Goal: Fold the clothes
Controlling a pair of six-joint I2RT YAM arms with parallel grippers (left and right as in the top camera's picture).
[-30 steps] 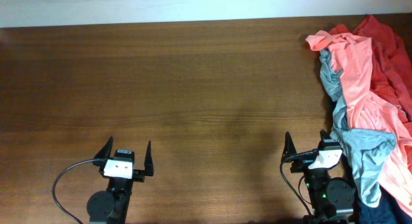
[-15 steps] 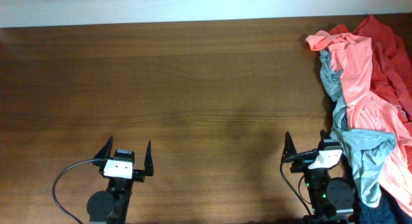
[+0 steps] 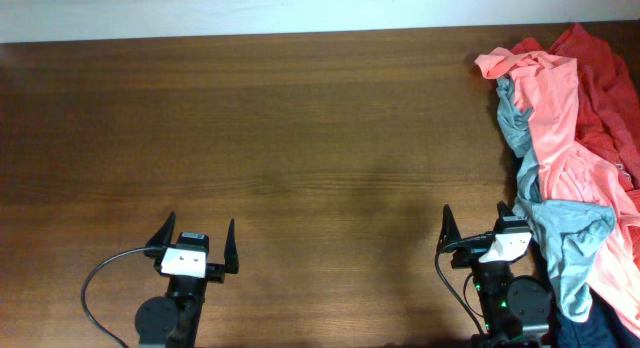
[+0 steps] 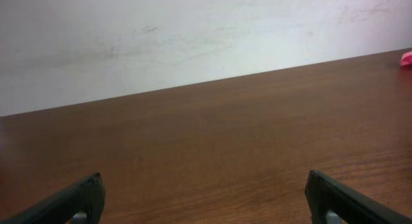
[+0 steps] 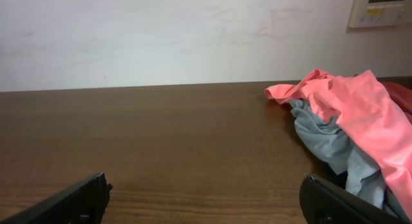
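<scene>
At the near edge of the tabletop (image 3: 300, 138) sit both arms. The left arm (image 3: 186, 260) has a black cable (image 3: 100, 278) looping off to its left. The left jaws stand wide apart with nothing between them, over bare wood. The right arm (image 3: 505, 250) sits near the right side. The right jaws are spread just as wide and hold nothing.

The clothes (image 3: 570, 138) lie in a loose heap along the right edge, running from near to far. A navy piece (image 3: 580, 336) shows at the near right corner. A grey-blue garment (image 3: 565, 238) lies just beside the right arm; I cannot tell whether they touch. It runs on up the heap's left side. The pink shirt (image 3: 555, 98) is draped over the top, crumpled and unfolded, with its far end reaching toward the back edge. A red garment (image 3: 600, 58) lies under it on the right.

Beyond the tabletop is a pale wall (image 5: 193, 31) with a small panel (image 5: 380, 8) high on the right.
</scene>
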